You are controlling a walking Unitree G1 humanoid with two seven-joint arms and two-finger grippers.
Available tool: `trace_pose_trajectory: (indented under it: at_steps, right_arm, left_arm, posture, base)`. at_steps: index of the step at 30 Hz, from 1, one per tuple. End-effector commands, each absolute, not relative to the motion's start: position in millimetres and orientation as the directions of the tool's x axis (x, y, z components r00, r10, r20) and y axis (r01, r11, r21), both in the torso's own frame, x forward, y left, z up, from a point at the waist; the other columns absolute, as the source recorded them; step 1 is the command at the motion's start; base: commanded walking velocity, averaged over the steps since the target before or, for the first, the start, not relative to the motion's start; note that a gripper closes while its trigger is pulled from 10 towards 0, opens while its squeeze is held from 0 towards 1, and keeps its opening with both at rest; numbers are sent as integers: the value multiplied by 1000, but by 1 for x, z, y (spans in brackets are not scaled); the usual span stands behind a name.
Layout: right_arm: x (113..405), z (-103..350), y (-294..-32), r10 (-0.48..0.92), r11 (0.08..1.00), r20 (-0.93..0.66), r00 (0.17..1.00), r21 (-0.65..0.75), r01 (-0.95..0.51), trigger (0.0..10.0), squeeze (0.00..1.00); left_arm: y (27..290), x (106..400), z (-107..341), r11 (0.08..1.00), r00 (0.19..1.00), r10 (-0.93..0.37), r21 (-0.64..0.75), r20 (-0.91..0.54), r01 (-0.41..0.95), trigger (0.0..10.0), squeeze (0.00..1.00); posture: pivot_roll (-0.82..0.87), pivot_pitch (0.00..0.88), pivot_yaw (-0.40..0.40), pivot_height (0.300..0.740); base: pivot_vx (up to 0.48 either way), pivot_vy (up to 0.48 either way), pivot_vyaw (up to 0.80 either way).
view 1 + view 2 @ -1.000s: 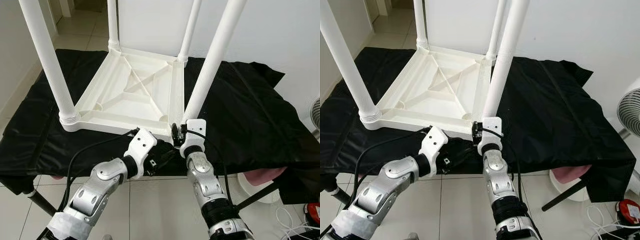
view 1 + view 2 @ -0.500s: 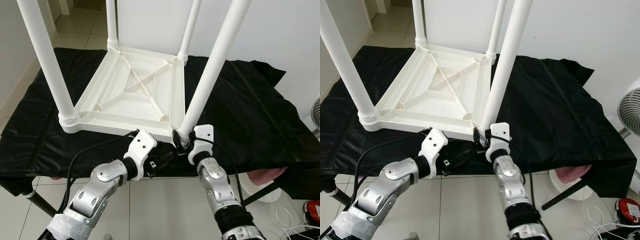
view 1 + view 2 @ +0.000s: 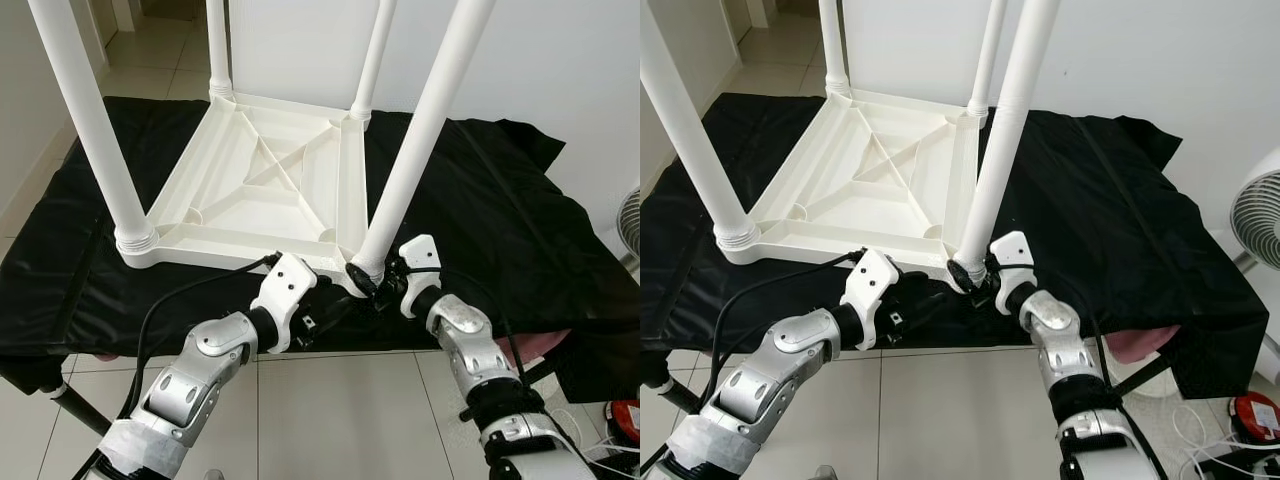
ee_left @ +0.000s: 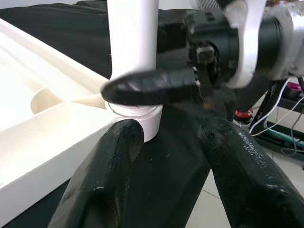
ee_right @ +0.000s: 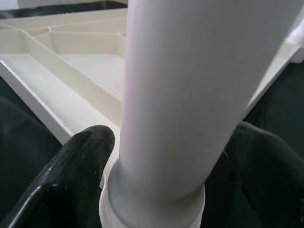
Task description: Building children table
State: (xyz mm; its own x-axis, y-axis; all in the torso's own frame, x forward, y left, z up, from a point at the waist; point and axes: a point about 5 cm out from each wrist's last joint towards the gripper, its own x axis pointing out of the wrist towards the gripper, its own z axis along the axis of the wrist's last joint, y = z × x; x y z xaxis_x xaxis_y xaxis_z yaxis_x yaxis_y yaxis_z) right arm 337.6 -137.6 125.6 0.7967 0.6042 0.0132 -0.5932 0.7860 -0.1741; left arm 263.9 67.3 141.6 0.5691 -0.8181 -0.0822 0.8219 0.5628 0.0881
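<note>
The white plastic children's table lies upside down on the worktop under a black cloth, with four legs pointing up. The right gripper has one finger on each side of the near white round leg, low down by its base. It looks clamped on the leg. The left gripper waits just beside the same corner with its fingers apart, holding nothing.

That leg leans a bit. If the right gripper turns or pushes it crooked, the leg may jam or pop out of its hole. A hard push could slide the whole table on the smooth cloth.

A second ago the right arm came straight up to the leg. Now it has swung out to the right and reaches in from the side.
</note>
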Motion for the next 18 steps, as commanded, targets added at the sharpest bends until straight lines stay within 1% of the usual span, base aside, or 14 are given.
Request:
trace_pose_trajectory:
  at_steps: [1, 6, 7, 10, 11, 15, 18]
  right_arm:
    - [339, 123, -141, 634, 760, -18, 773, -169, -627, 10000, 0]
    - [341, 123, -141, 661, 735, -34, 750, -174, -656, 10000, 0]
    - [343, 121, -140, 682, 712, -55, 729, -177, -679, 10000, 0]
    - [344, 120, -139, 696, 695, -72, 714, -179, -696, 10000, 0]
    - [346, 119, -138, 735, 659, -83, 673, -149, -737, 0, 0]
    - [347, 120, -138, 753, 644, -74, 654, -125, -755, 0, 0]
    - [350, 122, -139, 745, 650, -79, 663, -141, -747, 0, 0]
  left_arm:
    - [65, 259, 140, 517, 522, -848, 77, -94, 852, 10000, 0]
    - [65, 258, 140, 516, 522, -848, 77, -94, 853, 10000, 0]
    - [65, 259, 140, 517, 522, -848, 78, -94, 853, 10000, 0]
    - [65, 260, 141, 517, 523, -847, 79, -94, 852, 10000, 0]
    - [64, 262, 143, 517, 523, -847, 81, -91, 852, 10000, 0]
    - [64, 262, 144, 517, 524, -847, 84, -89, 852, 10000, 0]
    - [66, 263, 143, 515, 522, -848, 88, -93, 853, 10000, 0]
  posture:
    - [23, 0, -82, 740]
    - [24, 0, -83, 740]
    - [33, 0, -87, 740]
    - [33, 0, -87, 740]
    - [39, 0, -87, 740]
    - [43, 0, -85, 740]
    - [40, 0, -80, 740]
  base:
    - [0, 0, 0]
    - [0, 0, 0]
    - [0, 0, 0]
    - [0, 0, 0]
    - [0, 0, 0]
    - [0, 0, 0]
    - [0, 0, 0]
